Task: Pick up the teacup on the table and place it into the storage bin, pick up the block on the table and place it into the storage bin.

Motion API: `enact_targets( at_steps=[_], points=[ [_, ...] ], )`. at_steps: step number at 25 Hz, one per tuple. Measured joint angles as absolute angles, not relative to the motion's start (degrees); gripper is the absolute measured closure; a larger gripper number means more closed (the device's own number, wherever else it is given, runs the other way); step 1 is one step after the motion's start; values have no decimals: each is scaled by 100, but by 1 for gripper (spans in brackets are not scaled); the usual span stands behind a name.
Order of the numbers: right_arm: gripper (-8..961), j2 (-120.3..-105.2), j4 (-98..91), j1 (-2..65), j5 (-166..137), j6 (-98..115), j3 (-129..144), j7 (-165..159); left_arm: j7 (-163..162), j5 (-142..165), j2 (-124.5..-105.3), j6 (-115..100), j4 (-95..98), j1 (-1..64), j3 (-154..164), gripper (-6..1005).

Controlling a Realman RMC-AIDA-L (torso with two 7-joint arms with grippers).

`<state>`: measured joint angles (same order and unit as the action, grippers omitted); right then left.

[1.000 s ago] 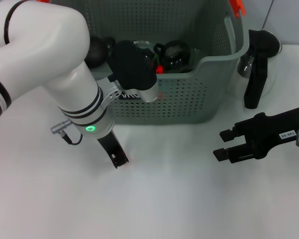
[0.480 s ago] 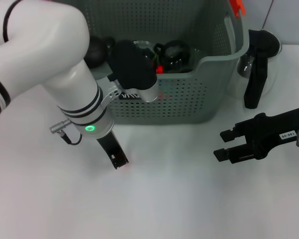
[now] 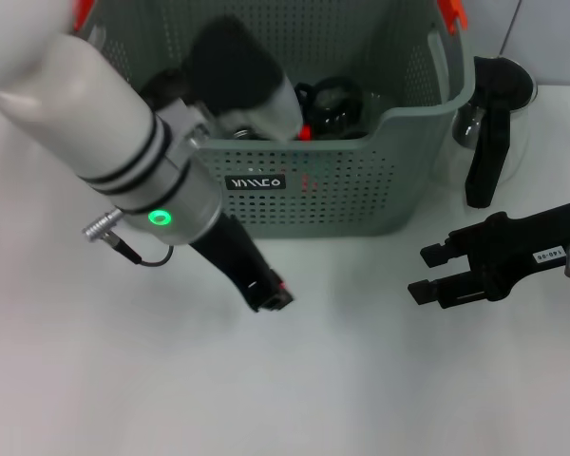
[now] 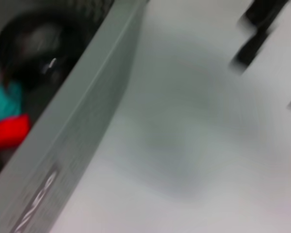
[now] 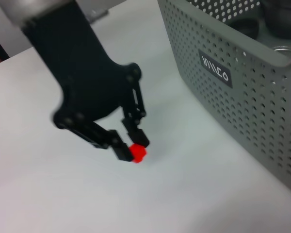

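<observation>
Right wrist view gives me the clearest look: my left gripper (image 5: 132, 143) has its fingers (image 5: 117, 148) closed on the small red block (image 5: 137, 152), just in front of the storage bin (image 5: 242, 92) above the table (image 5: 63, 194). My right gripper (image 3: 426, 275) sits well apart, fingers open. A dark rounded shape inside the bin may be the teacup (image 3: 334, 104).

the storage bin (image 3: 361, 180) sits on the tabletop (image 3: 313, 380) behind the left tool (image 3: 271, 294); the right tool (image 3: 427, 275) lies to its right.
</observation>
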<state>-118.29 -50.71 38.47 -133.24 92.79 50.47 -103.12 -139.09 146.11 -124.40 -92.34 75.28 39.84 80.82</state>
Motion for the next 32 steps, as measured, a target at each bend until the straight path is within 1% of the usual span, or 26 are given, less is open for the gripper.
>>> enact_targets(
  at_steps=[6, 8, 10, 13, 17, 20, 22, 26, 32],
  points=[
    [294, -11814, -5095, 3833, -13324, 9292, 5069, -10309, -13464, 12978, -12396, -10385, 8073, 3992, 6355, 745],
    [295, -11801, -5104, 3817, -13324, 9309, 5072, -10306, -13359, 12544, -12337, -10655, 8196, 4084, 5730, 738],
    [295, -11790, -5110, 3809, -13324, 9317, 5061, -10289, -13318, 12271, -12213, -10690, 8254, 4193, 5282, 730],
    [295, -11785, -5116, 3816, -13324, 9320, 5076, -10253, -13301, 12109, -11886, -10291, 8071, 4491, 4819, 718],
    [295, -11786, -5107, 3843, -13324, 9324, 5085, -10213, -13257, 12235, -11521, -9475, 7407, 4860, 4788, 703],
    [294, -11786, -5111, 3851, -13324, 9330, 5087, -10208, -13234, 12510, -11393, -8797, 6873, 5079, 4793, 692],
    [294, -11785, -5119, 3851, -13323, 9334, 5089, -10207, -13209, 12734, -11379, -8417, 6588, 5162, 4816, 684],
    [294, -11771, -5121, 3850, -13310, 9351, 5084, -10204, -13135, 12921, -11463, -7903, 6377, 5148, 5024, 669],
    [294, -11745, -5121, 3849, -13291, 9382, 5066, -10195, -13174, 13228, -11565, -7680, 6415, 5099, 5171, 646]
  ],
)
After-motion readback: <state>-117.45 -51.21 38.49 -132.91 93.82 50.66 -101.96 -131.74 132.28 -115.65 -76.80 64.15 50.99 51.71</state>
